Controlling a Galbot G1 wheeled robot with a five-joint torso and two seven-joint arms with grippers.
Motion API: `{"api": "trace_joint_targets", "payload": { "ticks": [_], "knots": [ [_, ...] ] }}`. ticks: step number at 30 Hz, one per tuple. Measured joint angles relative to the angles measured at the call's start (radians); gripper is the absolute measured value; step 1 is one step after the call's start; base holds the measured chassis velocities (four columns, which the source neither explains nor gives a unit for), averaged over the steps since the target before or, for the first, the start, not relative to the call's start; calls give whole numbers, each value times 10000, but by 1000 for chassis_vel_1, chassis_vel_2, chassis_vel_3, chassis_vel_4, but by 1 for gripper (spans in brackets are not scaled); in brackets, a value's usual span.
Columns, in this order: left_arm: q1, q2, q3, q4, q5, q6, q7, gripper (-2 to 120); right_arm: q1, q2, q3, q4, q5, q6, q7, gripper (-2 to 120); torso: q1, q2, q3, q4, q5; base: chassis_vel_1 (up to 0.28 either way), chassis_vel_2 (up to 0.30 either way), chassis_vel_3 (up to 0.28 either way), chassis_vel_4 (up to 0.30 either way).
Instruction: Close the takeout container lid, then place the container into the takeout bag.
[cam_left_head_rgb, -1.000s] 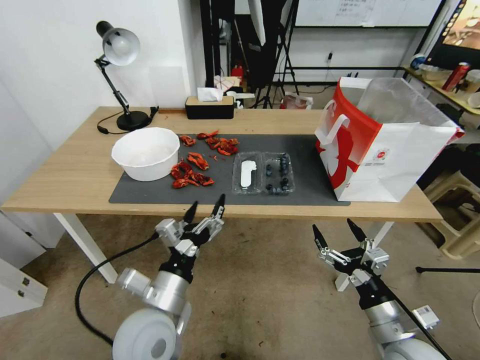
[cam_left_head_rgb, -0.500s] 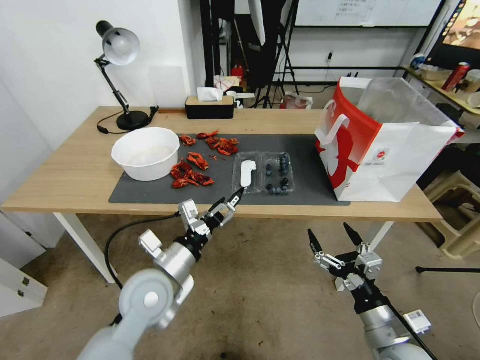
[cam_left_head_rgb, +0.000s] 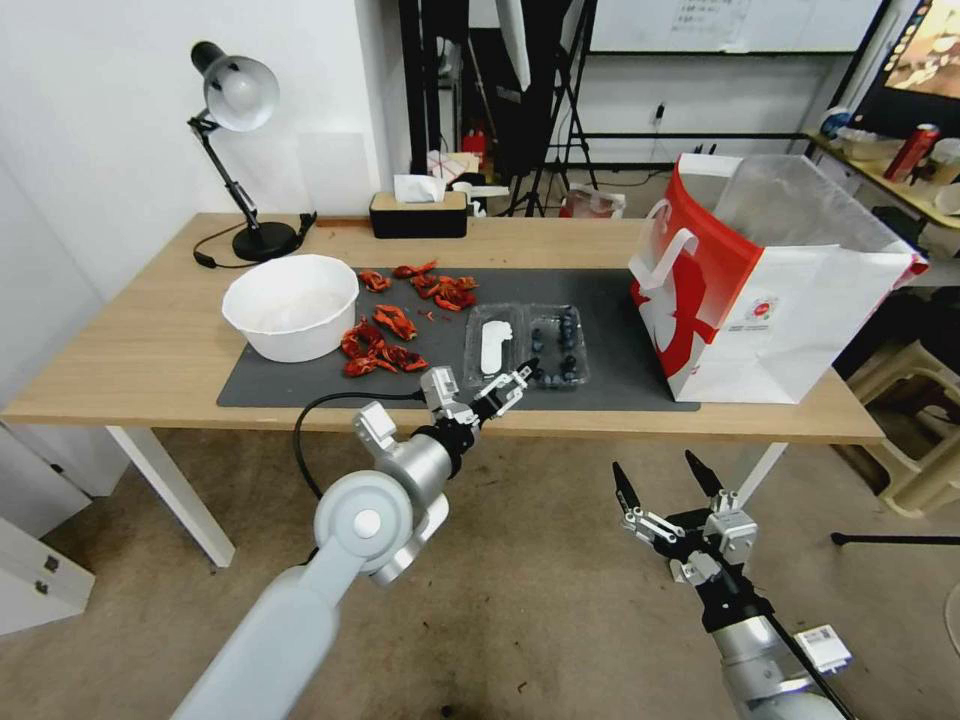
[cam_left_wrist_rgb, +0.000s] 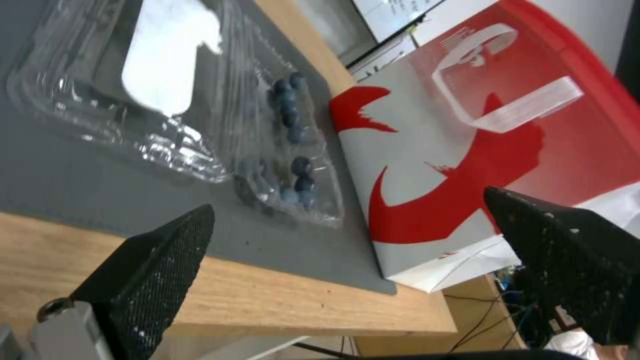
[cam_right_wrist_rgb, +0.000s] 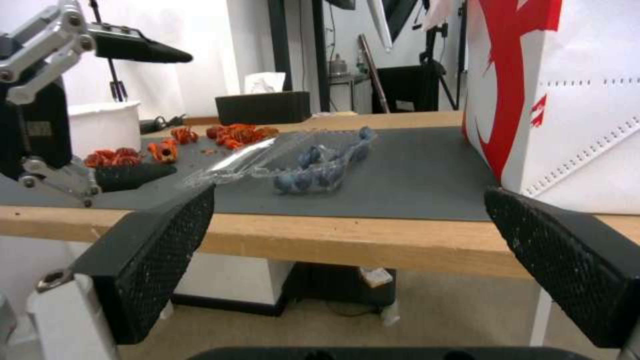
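Lid-closing step in hand, not yet begun by contact; takeout container lying flat and fully open on the dark mat, blueberry half toward the bag, the lid with its white oblong label laid out on the bowl side.

Left gripper poised just off the near edge of the table, fingers spread wide and pinching nothing; container just beyond the fingertips, the hinge line roughly ahead of them; no touch visible.

Right gripper held level just above table height, well short of the container, fingers likewise spread and empty; seems idle.

Next move, as a judgement: fingertips brought under or against the lid's outer edge, then a swing over the hinge onto the berry half, with a press to snap it; thin clear plastic likely to flex and slide on the mat, so a light push could shove the whole box rather than fold it.

Edges and room: open mat on the near side of the container, between it and the fingertips; red crayfish shells and white bowl beyond the lid's outer side, close enough to crowd a wide sweep; takeout bag standing upright past the berry half, apart from it, mouth open with clear liner showing; clear mat between box and bag for the later carry.
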Motion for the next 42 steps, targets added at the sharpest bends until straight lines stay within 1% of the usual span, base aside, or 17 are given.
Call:
{"api": "trace_joint_targets", "payload": {
  "ticks": [4, 7, 15, 18, 32, 35, 38, 40, 42],
  "knots": [
    [-189, -79, 151, 156, -10, -57, -143, 100, -24, 47, 0, -18, -49, 27, 8, 100, 0, -1, 0, -1, 0, 0, 0, 0, 0],
    [-398, -243, 267, 416, -34, -213, -426, 100, -71, 64, 18, -63, -74, 95, 8, 100, 1, 0, -1, -2, -1, 0, 0, 0, 0],
    [-573, -438, 359, 686, -104, -251, -637, 100, -59, 106, 8, -116, -130, 119, 20, 100, 1, 1, -1, -1, -1, 0, 0, 0, 0],
    [-719, -564, 387, 851, -243, -300, -852, 100, -27, 111, -31, -128, -171, 119, 41, 100, 1, 1, 0, -1, -1, 0, 0, 0, 0],
    [-828, -859, 473, 1250, -290, -365, -1025, 100, -17, 97, -30, -163, -176, 121, 61, 100, 1, 1, -1, -1, -1, 0, 0, 0, 0],
    [-976, -1003, 474, 1499, -336, -443, -1166, 100, -18, 117, -31, -187, -185, 148, 66, 100, 1, 2, -2, -2, -1, 0, 0, 0, 0],
    [-1058, -1105, 474, 1613, -351, -460, -1223, 100, -21, 123, -34, -198, -193, 164, 66, 100, -2, 5, -4, 3, 2, 0, 0, 0, 0],
    [-1183, -1229, 459, 1806, -354, -509, -1284, 100, -27, 129, -40, -200, -195, 188, 71, 100, -3, 7, -6, -11, -6, 0, 0, 0, 0],
    [-1191, -1250, 459, 1826, -356, -519, -1298, 100, -23, 130, -40, -199, -195, 191, 76, 100, -2, 7, -5, -7, -2, 0, 0, 0, 0]
  ]
}}
